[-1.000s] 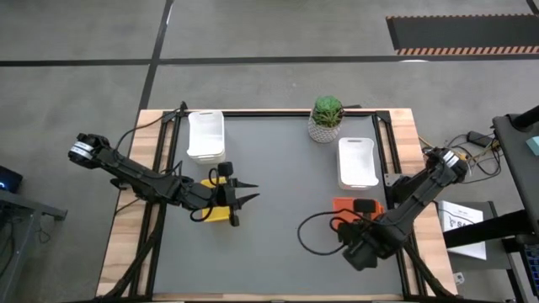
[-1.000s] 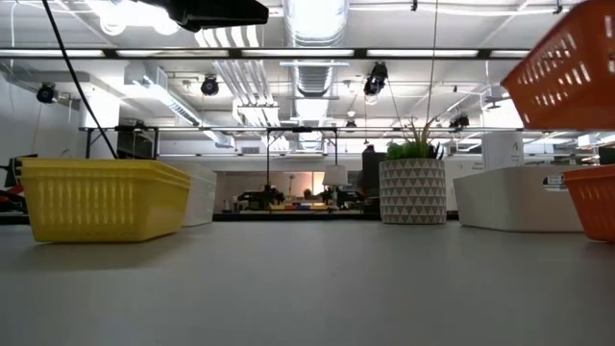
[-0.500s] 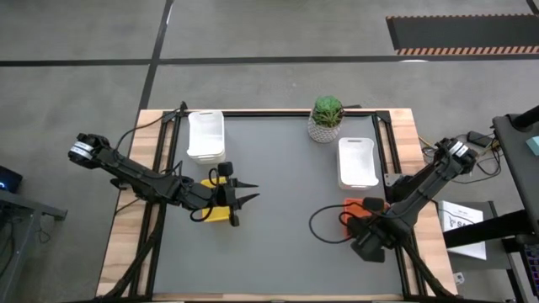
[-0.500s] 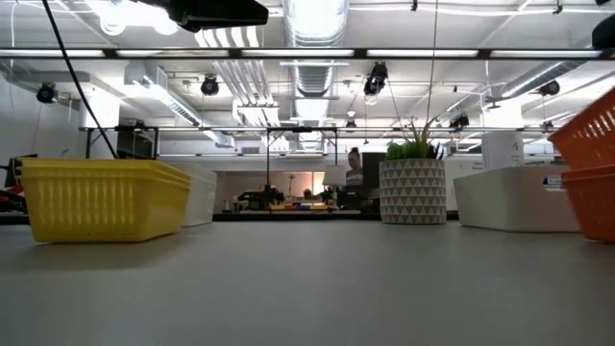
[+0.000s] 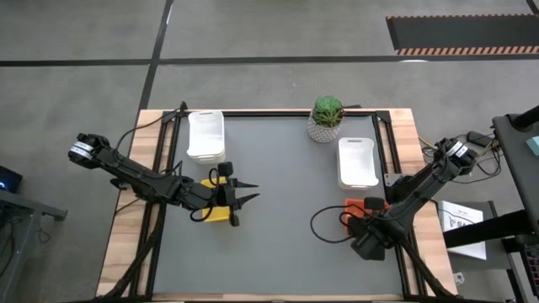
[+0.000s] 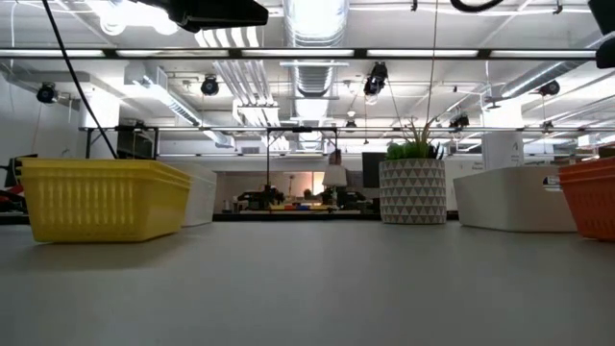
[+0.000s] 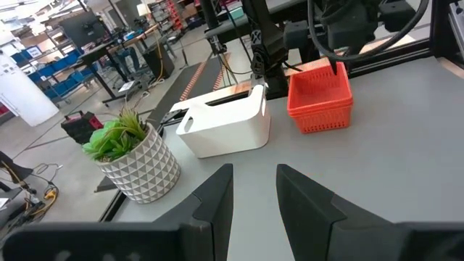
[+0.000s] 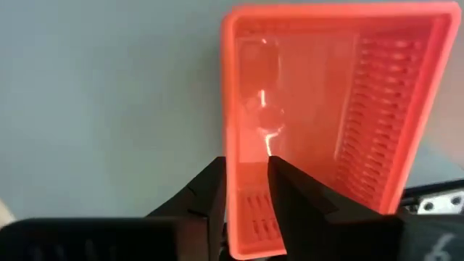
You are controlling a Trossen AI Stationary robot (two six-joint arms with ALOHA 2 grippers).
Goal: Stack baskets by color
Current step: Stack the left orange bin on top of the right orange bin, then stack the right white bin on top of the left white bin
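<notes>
Nearest the front edge of the table (image 5: pixel 278 261), over by the right edge, the right gripper (image 8: pixel 246 185) hangs over the orange baskets (image 5: pixel 354 207). Its fingers straddle one wall of the top orange one with a small gap, so they look a bit apart; I honestly can't tell if they pinch that rim or just sit around it. The orange stack rests on the table.

Toward the left edge, about midway back, the left gripper (image 5: pixel 246 190) sits just past the yellow baskets (image 5: pixel 216 209), fingers apart with nothing between them.

Further back on the right there's a white basket (image 5: pixel 357 162). Another white basket (image 5: pixel 205 135) is at the back-left corner. A green potted plant (image 5: pixel 327 118) stands against the back edge, between the two white ones.
</notes>
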